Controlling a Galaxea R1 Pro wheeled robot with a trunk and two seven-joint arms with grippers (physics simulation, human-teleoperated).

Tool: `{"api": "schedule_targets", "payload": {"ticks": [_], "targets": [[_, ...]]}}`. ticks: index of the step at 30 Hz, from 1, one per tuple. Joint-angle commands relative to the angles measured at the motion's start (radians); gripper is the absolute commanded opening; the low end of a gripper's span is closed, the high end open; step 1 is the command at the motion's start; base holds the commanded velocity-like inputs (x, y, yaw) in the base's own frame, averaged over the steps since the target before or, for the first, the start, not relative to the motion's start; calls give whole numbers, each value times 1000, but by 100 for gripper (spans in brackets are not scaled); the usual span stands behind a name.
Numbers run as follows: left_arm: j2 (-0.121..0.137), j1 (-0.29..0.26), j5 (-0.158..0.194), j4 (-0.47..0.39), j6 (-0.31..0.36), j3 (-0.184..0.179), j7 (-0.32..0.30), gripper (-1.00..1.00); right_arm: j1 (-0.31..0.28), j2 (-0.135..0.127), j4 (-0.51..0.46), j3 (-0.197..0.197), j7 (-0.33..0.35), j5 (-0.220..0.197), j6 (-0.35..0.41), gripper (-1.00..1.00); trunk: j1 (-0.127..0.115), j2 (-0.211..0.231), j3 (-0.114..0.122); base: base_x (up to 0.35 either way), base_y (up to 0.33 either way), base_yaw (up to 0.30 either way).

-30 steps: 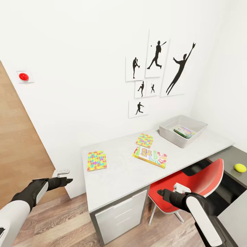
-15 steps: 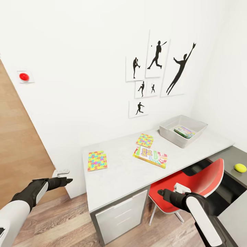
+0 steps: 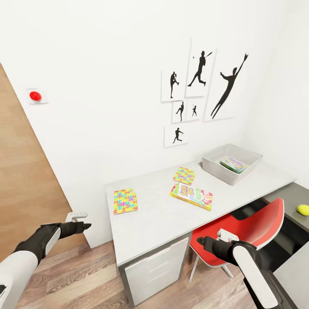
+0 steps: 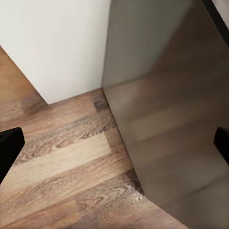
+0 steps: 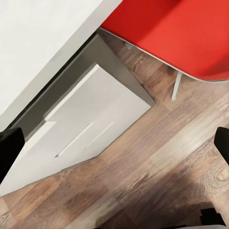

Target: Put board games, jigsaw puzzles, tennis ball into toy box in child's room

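The left gripper (image 3: 81,225) is hanging empty over the wood floor (image 3: 81,274) near the end of the worktop (image 3: 159,214), and in its wrist view the two fingers are standing far apart at the edges, so it is spread open. The right gripper (image 3: 207,243) is also empty and spread in its wrist view, hovering in front of the red chair (image 3: 253,223). On the worktop one jigsaw puzzle (image 3: 125,201) is lying near the left end, the second jigsaw puzzle (image 3: 184,175) is touching or just beside the Skip-Bo board game (image 3: 192,196), and the toy box (image 3: 232,162) at the far end is already holding one printed box. The tennis ball (image 3: 303,210) is resting on the dark lower section. To do this approach well, I think the robot should be stopping close enough to reach the thin puzzles, while keeping the right arm off the chair. Compared with half a second ago, the whole view is shifting slightly, so the camera is moving; the arms are keeping their pose.
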Motion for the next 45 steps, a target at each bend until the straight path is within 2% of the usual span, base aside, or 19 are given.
{"api": "schedule_targets", "payload": {"ticks": [1,21,24,26,27,28,29,30,32,34,39,45], "targets": [[-1,0,7,-1,10,5,-3,100,-1,-1,-1,2,-10,-9,1,100,0,-1,-1,0,28,0],[-2,-1,7,-1,10,3,-3,100,-10,1,-23,3,-18,-10,5,100,0,-1,-1,0,53,0],[-5,-1,6,-1,10,3,-2,100,-71,1,-31,2,-24,-11,20,100,0,-1,-1,0,0,0],[-4,-1,6,-1,10,3,-3,100,-157,4,-30,-1,-31,-12,78,100,0,-1,-1,0,0,0],[-4,-1,6,-1,10,3,-3,100,-198,12,-26,-2,-36,-12,111,100,0,-1,-1,0,0,0],[-3,0,6,-1,10,3,-3,100,-248,35,-13,-6,-46,-11,144,100,0,-1,-1,0,0,0],[-3,0,6,-1,10,3,-3,100,-261,44,-5,-7,-50,-10,152,100,0,-1,-1,0,0,0],[-2,-1,6,-1,10,3,-3,100,-297,74,28,-10,-66,-9,168,100,0,-1,-1,0,0,0],[-2,-1,6,-1,10,3,-3,100,-333,105,72,-12,-85,-6,180,100,0,-1,-1,0,0,0],[-2,0,6,-1,10,3,-3,100,-352,125,104,-11,-94,-3,184,100,0,-1,-1,0,0,0],[-2,-1,6,-1,10,3,-3,100,-362,138,146,-9,-99,-1,172,100,0,-1,-1,31,13,0],[-2,-1,6,-1,9,3,-3,100,-363,140,156,-6,-99,-1,144,100,0,-1,-1,97,54,0]]}}
